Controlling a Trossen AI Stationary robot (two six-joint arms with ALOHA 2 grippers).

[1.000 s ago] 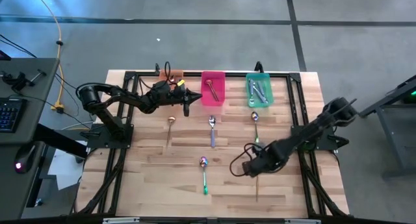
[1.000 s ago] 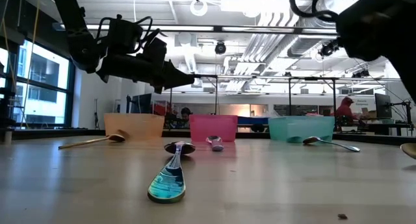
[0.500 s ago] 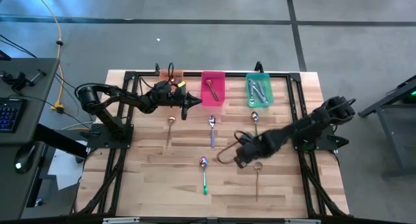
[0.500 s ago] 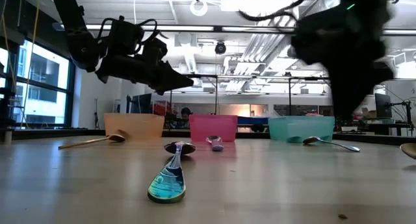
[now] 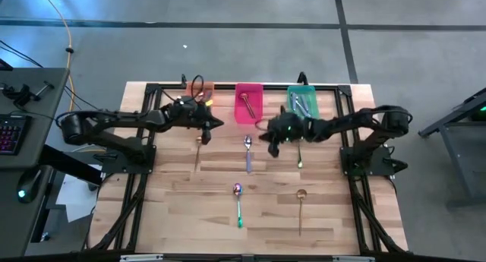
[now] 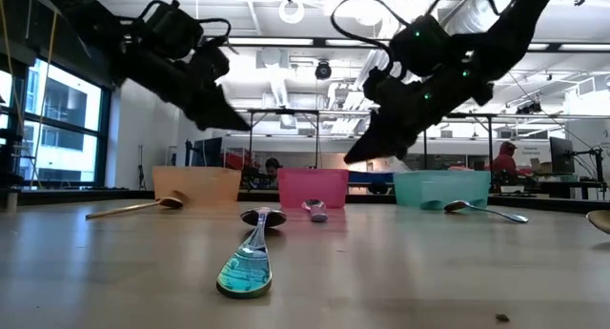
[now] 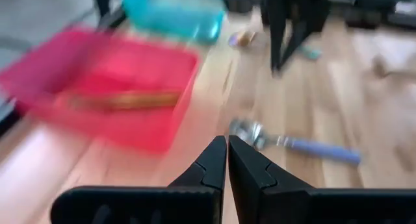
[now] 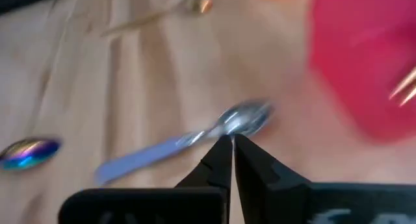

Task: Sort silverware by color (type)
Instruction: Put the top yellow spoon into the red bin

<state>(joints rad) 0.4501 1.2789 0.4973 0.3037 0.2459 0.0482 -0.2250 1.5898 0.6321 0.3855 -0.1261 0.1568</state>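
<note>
the silverware is partly sorted: a copper spoon (image 5: 247, 103) lies in the pink bin (image 5: 248, 115), silver pieces (image 5: 301, 107) lie in the green bin (image 5: 312, 117), and five spoons lie loose on the wooden table (image 5: 167, 201): a gold spoon (image 5: 198, 150) below the orange bin (image 5: 187, 87), a silver spoon with a blue handle (image 5: 247, 152) below the pink bin, a green-handled spoon (image 5: 298, 148) below the green bin, a rainbow spoon with a green handle (image 5: 238, 203) nearer the front, and a copper spoon (image 5: 301, 209) to its right. the right gripper (image 5: 273, 140) hangs above the table between the blue-handled and green-handled spoons, fingers pressed together and holding nothing; its wrist view looks down on the blue-handled spoon's bowl. the left gripper (image 5: 213, 125) hovers just in front of the orange bin, above the gold spoon's bowl, likewise clenched and empty. whichever spoon is taken next, the jaws must part first, come down astride the thin handle rather than the bowl, and pinch close to the wood, since such flat metal is likely to slip. the two grippers are near each other over the middle, so one reaching for the blue-handled spoon should mind the other arm.
</note>
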